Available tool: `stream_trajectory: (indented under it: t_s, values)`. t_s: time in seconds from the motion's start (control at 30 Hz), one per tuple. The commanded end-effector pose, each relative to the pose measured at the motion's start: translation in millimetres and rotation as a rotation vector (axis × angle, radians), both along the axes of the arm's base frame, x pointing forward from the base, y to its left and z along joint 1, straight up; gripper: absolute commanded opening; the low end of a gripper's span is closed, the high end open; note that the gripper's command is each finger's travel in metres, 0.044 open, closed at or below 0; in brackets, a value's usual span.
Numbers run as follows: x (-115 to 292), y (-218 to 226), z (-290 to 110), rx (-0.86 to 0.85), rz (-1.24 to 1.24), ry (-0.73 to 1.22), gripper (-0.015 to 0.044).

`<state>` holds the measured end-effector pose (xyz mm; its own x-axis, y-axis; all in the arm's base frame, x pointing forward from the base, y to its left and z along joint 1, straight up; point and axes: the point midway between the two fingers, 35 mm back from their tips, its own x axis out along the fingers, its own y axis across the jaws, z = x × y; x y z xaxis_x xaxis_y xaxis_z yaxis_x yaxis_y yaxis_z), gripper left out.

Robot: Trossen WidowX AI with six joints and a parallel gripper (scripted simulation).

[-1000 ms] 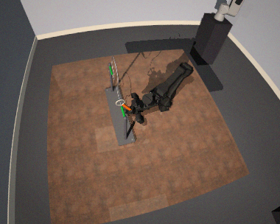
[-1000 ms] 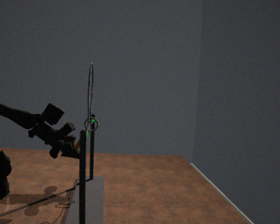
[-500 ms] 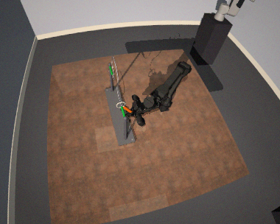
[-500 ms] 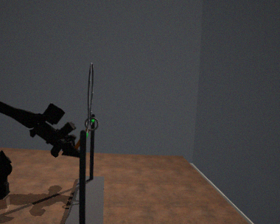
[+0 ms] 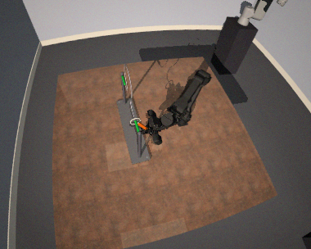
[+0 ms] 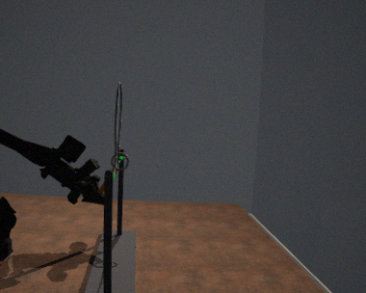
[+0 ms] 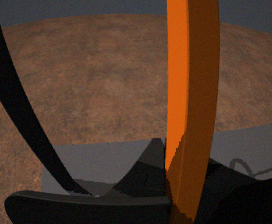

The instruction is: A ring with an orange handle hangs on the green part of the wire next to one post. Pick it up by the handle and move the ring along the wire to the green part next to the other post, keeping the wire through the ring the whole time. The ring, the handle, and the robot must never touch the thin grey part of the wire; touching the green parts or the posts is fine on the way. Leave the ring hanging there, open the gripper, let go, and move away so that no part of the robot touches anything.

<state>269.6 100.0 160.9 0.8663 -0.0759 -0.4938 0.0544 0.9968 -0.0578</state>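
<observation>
Jaws point(image 5: 147, 128) clamp the orange handle point(image 5: 141, 127); ring point(image 5: 133, 121) beyond them sits near the goal post, so hardly any travel remains

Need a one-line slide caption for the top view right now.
Arm's gripper shut on the orange handle, ring at the near post's green wire section.

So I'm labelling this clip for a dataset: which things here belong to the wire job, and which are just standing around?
Part of the job:
- ring
- orange handle, gripped by the hand
- arched wire with green ends
- two posts on the grey base

Just standing around:
- black pedestal
- white device on it
</observation>
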Motion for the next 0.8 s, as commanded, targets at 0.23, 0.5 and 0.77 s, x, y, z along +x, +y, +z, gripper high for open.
stream_trajectory:
  t_s: [0.23,0.5,0.77]
  values:
    - [0.3,11.4,3.1,0.007,-0.004,-0.008,-0.0150]
    - [0.0,18.2,2.9,0.008,-0.004,-0.009,-0.0150]
    - [0.2,18.6,-6.4,0.008,-0.004,-0.009,-0.0150]
